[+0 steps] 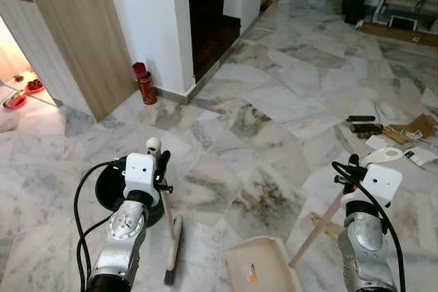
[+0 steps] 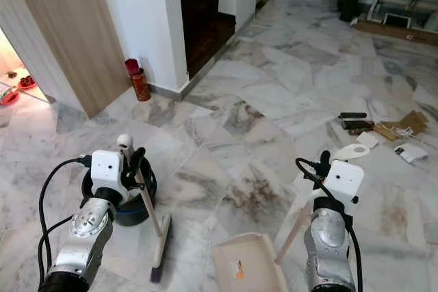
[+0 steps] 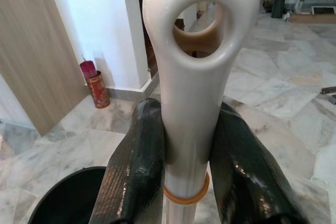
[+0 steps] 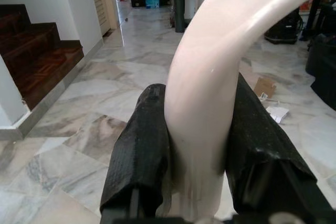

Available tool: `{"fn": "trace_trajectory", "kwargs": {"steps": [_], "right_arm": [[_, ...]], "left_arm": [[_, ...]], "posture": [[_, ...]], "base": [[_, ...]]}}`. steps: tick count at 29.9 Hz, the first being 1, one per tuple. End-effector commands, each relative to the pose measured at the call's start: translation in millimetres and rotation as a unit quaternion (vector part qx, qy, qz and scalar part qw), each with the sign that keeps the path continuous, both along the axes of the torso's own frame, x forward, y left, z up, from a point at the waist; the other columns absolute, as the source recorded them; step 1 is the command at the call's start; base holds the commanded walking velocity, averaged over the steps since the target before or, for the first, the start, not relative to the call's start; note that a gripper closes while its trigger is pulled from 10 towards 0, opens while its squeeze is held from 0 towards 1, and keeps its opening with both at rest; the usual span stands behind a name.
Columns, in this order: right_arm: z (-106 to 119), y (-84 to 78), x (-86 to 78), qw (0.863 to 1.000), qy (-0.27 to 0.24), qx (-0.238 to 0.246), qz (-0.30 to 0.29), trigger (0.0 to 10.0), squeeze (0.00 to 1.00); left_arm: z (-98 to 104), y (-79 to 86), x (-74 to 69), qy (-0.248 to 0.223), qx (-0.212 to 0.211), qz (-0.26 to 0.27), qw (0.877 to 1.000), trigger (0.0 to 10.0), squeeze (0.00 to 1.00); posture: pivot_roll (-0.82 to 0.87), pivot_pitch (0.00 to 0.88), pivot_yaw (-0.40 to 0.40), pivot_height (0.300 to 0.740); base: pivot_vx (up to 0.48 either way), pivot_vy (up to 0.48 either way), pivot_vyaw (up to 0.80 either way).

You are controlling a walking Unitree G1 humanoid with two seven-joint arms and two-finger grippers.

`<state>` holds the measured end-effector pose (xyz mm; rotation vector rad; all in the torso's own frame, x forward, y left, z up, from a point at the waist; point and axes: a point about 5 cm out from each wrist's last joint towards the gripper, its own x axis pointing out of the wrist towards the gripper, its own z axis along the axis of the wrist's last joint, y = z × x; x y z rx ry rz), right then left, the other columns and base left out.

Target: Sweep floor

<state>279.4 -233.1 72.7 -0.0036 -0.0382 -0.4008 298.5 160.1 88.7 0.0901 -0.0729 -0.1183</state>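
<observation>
Dustpan (image 1: pixel 260 264) sits on marble at my feet; my right gripper (image 4: pixel 197 145) is clamped on its pale handle (image 1: pixel 316 229). Left gripper (image 3: pixel 186 150) is closed round the broom (image 1: pixel 171 234) handle; bristles touch the floor beside a black bucket (image 2: pixel 133 206).

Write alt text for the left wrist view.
Two black fingers clamp the cream broom handle, whose looped end stands above them. Behind: marble floor, a red canister by a white wall, a black bucket's rim.
</observation>
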Motion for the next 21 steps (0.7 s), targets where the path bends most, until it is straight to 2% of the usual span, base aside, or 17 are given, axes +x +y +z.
{"fn": "trace_trajectory", "kwargs": {"steps": [1, 5, 8, 11, 14, 21], "right_arm": [[5.7, 5.5, 4.4, 1.0, -0.016, -0.002, 0.007, 10.0, 0.0], [9.3, 12.3, 8.1, 0.999, -0.025, -0.006, 0.029, 10.0, 0.0], [9.7, 12.6, 8.4, 0.999, -0.025, -0.009, 0.03, 10.0, 0.0], [9.8, 11.9, 8.7, 0.999, -0.025, -0.008, 0.03, 10.0, 0.0], [9.4, 11.1, 8.7, 0.999, -0.023, -0.01, 0.031, 10.0, 0.0], [9.2, 8.1, 8.5, 0.999, -0.022, -0.013, 0.032, 10.0, 0.0]], "left_arm": [[10.0, 2.8, 3.7, -0.024, 0.012, 0.001, 1.0, 10.0, 0.0], [7.7, 5.1, 2.2, -0.021, 0.012, 0.008, 1.0, 10.0, 0.0], [7.3, 4.8, 1.5, -0.021, 0.009, 0.009, 1.0, 10.0, 0.0], [7.5, 4.2, 0.6, -0.023, 0.009, 0.011, 1.0, 10.0, 0.0], [6.3, 4.6, -0.6, -0.022, 0.011, 0.014, 1.0, 10.0, 0.0], [4.6, 4.6, -1.3, -0.02, 0.007, 0.018, 1.0, 10.0, 0.0]], "posture": [[0.0, 0.0, 0.017, 0.74], [0.0, 0.0, 0.008, 0.74], [0.0, 0.0, 0.004, 0.74], [0.01, 0.0, -0.003, 0.74], [0.01, 0.0, -0.003, 0.74], [0.0, 0.0, -0.009, 0.74]], "base": [[0.0, -0.409, -0.79], [0.0, -0.312, -0.79], [0.0, -0.279, -0.79], [0.0, 0.0, -0.79], [0.0, -0.438, -0.79], [0.0, 0.0, -0.76]]}}
